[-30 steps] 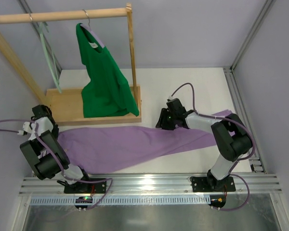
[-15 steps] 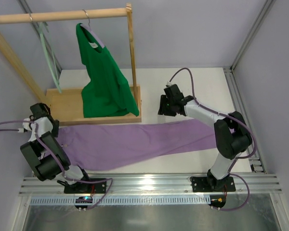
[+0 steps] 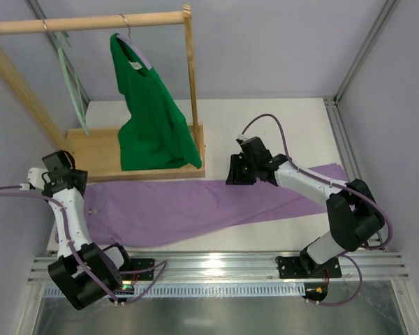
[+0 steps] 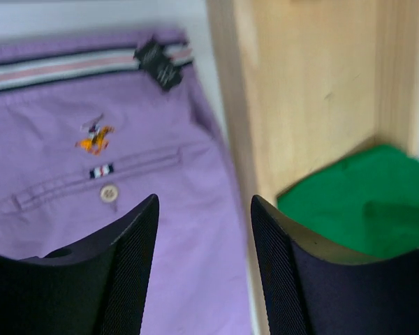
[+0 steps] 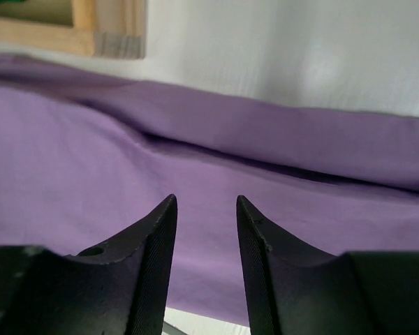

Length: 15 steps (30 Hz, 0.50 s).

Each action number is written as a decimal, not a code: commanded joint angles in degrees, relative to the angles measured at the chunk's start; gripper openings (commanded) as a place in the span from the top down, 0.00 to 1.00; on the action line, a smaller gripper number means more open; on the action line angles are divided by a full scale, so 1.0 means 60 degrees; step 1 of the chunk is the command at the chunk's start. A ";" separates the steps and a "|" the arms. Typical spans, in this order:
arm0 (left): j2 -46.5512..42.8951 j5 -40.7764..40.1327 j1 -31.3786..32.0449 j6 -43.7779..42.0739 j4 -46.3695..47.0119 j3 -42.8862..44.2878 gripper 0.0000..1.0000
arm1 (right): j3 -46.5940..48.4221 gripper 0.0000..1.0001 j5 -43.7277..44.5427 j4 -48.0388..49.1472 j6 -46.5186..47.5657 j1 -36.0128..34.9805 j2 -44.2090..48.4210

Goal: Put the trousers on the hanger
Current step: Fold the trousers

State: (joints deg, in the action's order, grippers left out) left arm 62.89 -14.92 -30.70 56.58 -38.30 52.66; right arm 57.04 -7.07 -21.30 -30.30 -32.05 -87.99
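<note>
**While the trousers (image 3: 195,209) lie flat, nothing grips them**

Lilac and long, they are spread lengthwise across the white surface (image 3: 286,125). The striped waistband (image 4: 56,66) points toward the left arm, just beside the base of a wooden rack (image 3: 190,84). The pale mint hanger (image 3: 73,94) hangs from the rack's rail at far left, well apart from the trousers.

The left tool (image 4: 204,202) hovers over the back pocket with fingers parted, gripping nothing. The right tool (image 5: 206,201) hovers over a leg, likewise released.

My judgement is that gathering the cloth comes next. Each tool should descend straight and pinch through both layers near an edge. Lifting together would keep the legs from dragging against the rack's base.

Count: one pair of trousers, one mint hanger, one green top (image 3: 153,118) on its own hanger, one rack, two tools.
</note>
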 commanded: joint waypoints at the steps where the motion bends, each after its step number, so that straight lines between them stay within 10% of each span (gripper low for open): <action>1: -0.0082 0.0493 0.0326 0.0121 -0.0194 -0.1055 0.44 | -0.0204 0.58 -0.1002 0.1264 0.0860 -0.0502 0.0061; 15: 0.3213 0.0407 0.0238 -0.0054 0.0686 -0.0546 0.39 | 0.1612 0.59 -0.0126 0.1763 0.0656 -0.0400 -0.3207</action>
State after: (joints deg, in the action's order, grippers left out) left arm 79.92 -10.52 -28.91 57.71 -35.79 45.54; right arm 63.70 -11.00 -12.01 -27.49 -35.05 -106.54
